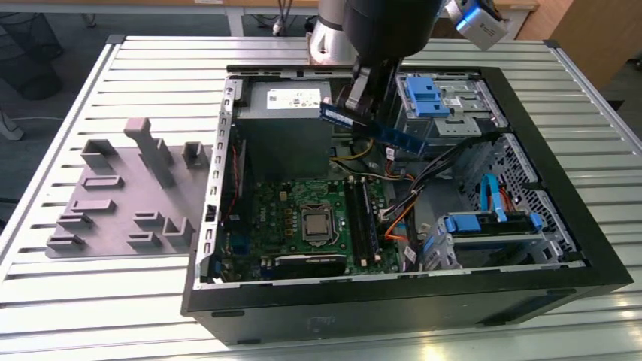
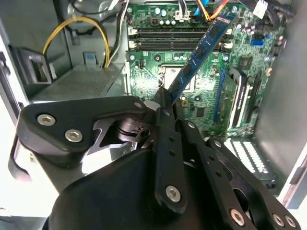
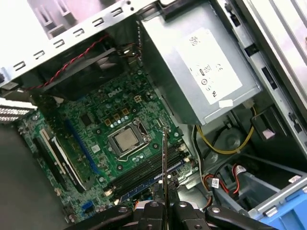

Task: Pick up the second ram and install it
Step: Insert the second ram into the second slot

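Observation:
The second ram (image 1: pixel 378 128), a thin blue-green stick with dark chips, hangs tilted in the air above the open computer case. My gripper (image 1: pixel 353 105) is shut on it near its middle. In the second wrist view the ram (image 2: pixel 201 52) juts out from the gripper (image 2: pixel 165 103) over the green motherboard (image 2: pixel 192 110). The first wrist view shows the ram (image 3: pixel 164 158) edge-on above the gripper (image 3: pixel 164 207), lying across the long black memory slots (image 3: pixel 144 173). Those slots (image 1: pixel 361 218) run along the motherboard (image 1: pixel 291 218) beside the processor socket (image 1: pixel 319 223).
A grey power supply (image 1: pixel 286 113) sits at the case's far end, with yellow cables (image 2: pixel 76 28) beside it. Blue drive cages (image 1: pixel 431 98) and bundled cables fill the exterior view's right side. A grey holder tray (image 1: pixel 120 203) lies on the slatted table outside the case.

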